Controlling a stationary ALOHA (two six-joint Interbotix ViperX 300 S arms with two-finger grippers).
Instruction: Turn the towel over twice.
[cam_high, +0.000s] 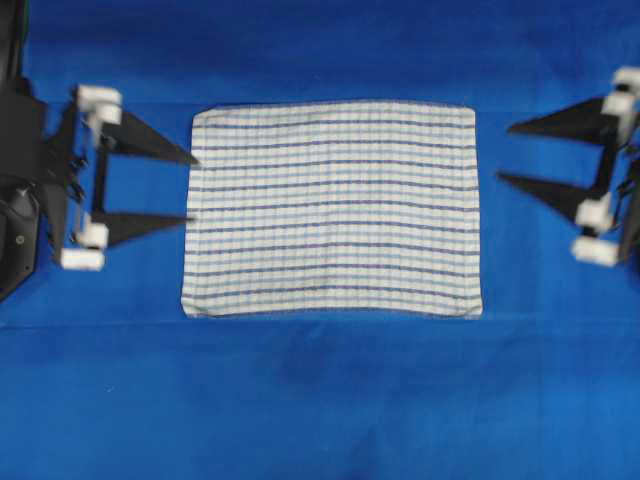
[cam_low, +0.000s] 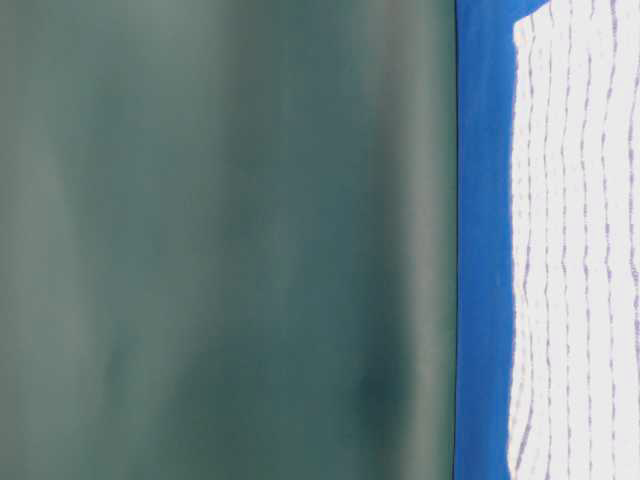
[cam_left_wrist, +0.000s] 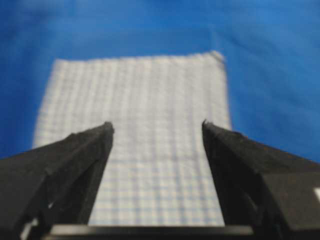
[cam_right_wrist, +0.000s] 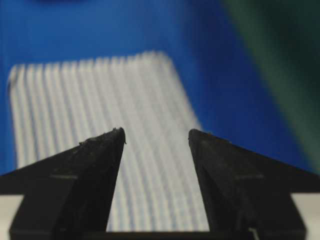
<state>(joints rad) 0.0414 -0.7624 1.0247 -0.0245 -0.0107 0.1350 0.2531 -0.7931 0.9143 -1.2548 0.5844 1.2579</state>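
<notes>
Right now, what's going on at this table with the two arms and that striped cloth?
The towel lies spread flat on the blue table covering. Nothing is holding it. The left gripper sits at its left edge and the right gripper off its right edge, both with jaws open and empty. From this moment alone I can't tell how many flips have been done.

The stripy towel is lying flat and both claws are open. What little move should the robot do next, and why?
Probably lower both to pinch the short edges. The white cloth towel with blue stripes lies flat on the blue table covering, unheld. The left gripper and right gripper sit at opposite ends, jaws open.
</notes>
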